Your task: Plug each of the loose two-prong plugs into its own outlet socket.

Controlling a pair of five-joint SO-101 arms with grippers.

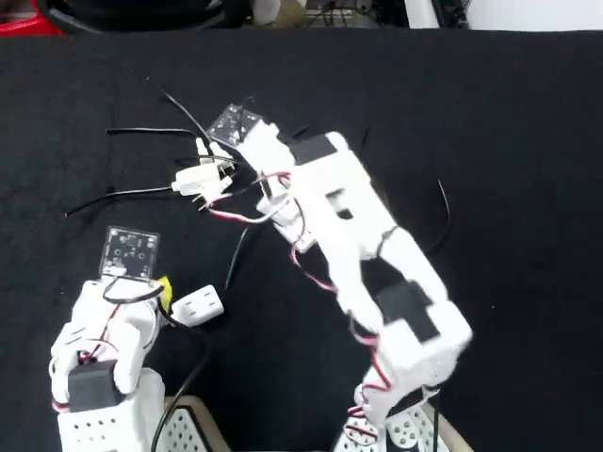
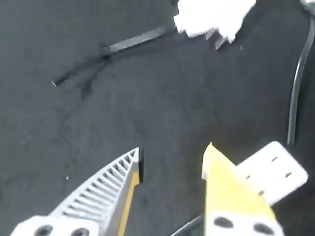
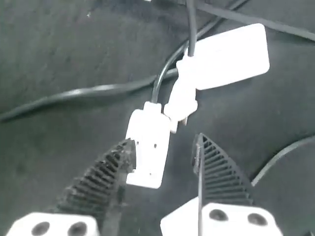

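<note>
Cords (image 1: pixel 122 196) cross the black tabletop (image 1: pixel 509 141). The left hand (image 2: pixel 172 150) gapes empty beside a white socket (image 2: pixel 273 172); the right hand (image 3: pixel 164 140) stands half open astride a second socket (image 3: pixel 146 147).

Light is noted as even and from overhead. The black cloth (image 1: pixel 528 141) is rendered dark and matte, with hardly any shadows cast. The white arm (image 1: pixel 349 202) is blown out. The plug cluster (image 2: pixel 209 17) is washed to glare. A faint sheen is seen on the cable (image 3: pixel 88 91).
</note>
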